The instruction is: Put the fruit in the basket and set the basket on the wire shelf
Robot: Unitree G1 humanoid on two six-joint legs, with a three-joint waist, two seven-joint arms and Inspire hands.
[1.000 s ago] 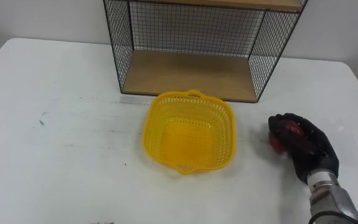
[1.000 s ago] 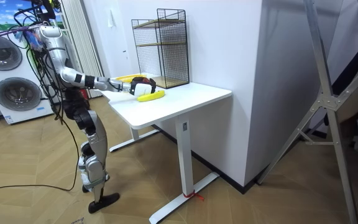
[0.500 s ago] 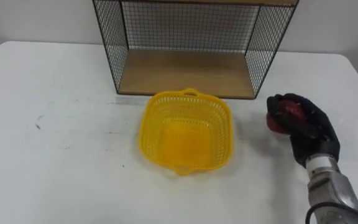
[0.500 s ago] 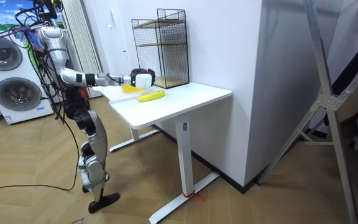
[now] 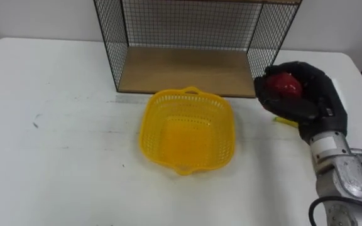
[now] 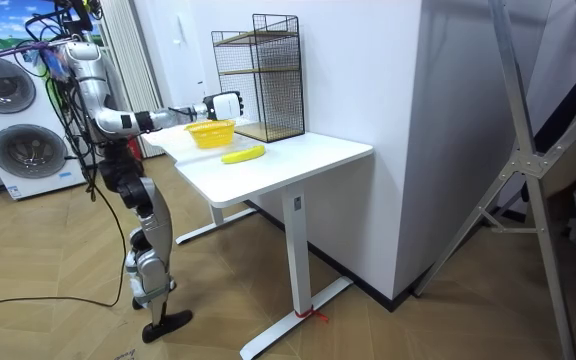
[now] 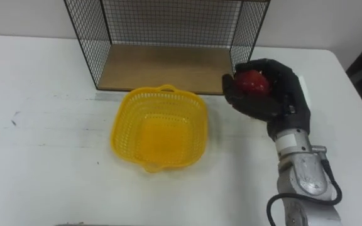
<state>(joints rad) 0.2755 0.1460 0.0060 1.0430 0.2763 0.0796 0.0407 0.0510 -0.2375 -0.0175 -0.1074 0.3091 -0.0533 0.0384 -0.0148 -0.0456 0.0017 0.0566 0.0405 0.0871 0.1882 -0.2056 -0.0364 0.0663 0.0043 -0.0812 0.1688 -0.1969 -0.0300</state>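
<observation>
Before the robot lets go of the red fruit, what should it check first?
1. Grip on the red fruit: ok, the right hand has its fingers curled round it.
2. Fruit above the yellow basket: not ok, it is off to the basket's right, by the wire shelf front corner.
3. Room in the basket: ok, nothing inside.
4. Is the banana in the basket: not ok, it lies on the table.
5. Shelf's bottom board free for the basket: ok.
</observation>
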